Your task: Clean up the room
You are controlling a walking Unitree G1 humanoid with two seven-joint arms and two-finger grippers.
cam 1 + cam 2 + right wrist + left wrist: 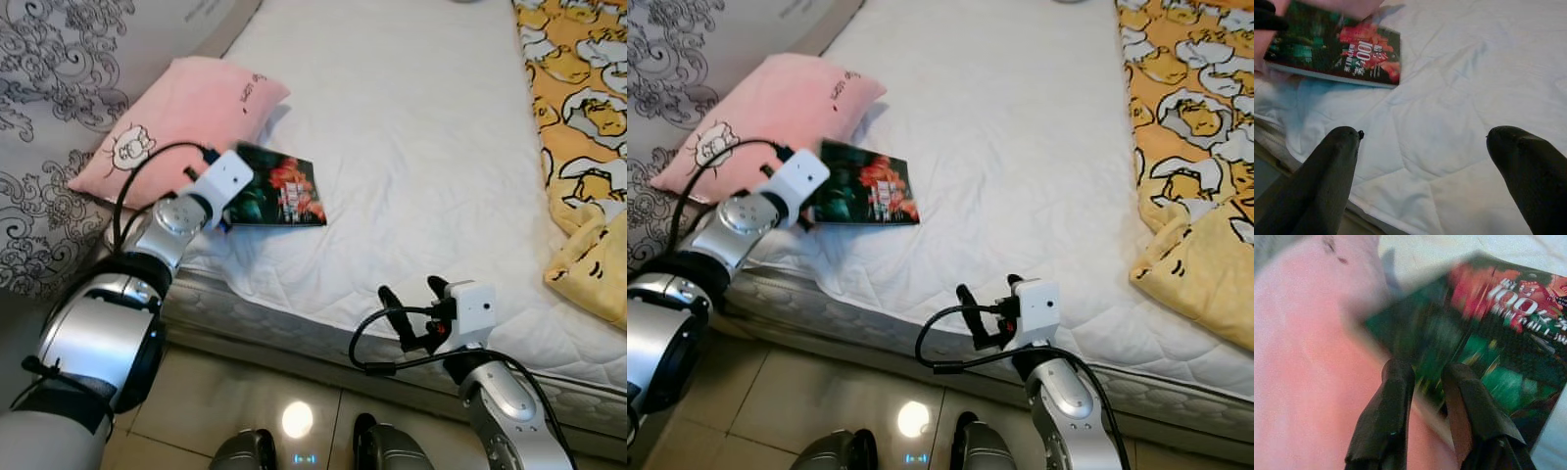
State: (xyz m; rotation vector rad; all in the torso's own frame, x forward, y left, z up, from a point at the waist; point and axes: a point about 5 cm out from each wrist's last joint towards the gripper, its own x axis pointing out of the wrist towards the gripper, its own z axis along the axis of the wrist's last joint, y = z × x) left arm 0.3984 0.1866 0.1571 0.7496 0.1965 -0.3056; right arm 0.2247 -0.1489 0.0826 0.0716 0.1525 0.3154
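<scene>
A book is seen lying on the white bed, beside a pink pillow. Its edge is below the left gripper. The right gripper is held wide above the bed edge; a yellow blanket is spread at the right.

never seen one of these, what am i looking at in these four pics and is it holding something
This is a humanoid robot standing at a bed, tidying a room. The two wide pictures come from a stereo camera on its head, looking down. The other two come from cameras on its wrists, looking along each end effector's black fingers.

On the white mattress lie a pink pillow, a dark book with a red and green cover and a yellow patterned blanket.

The left end effector is at the book's near edge by the pillow, fingers close together above it; the book is not held. The right end effector hovers open at the mattress edge, holding nothing.
</scene>
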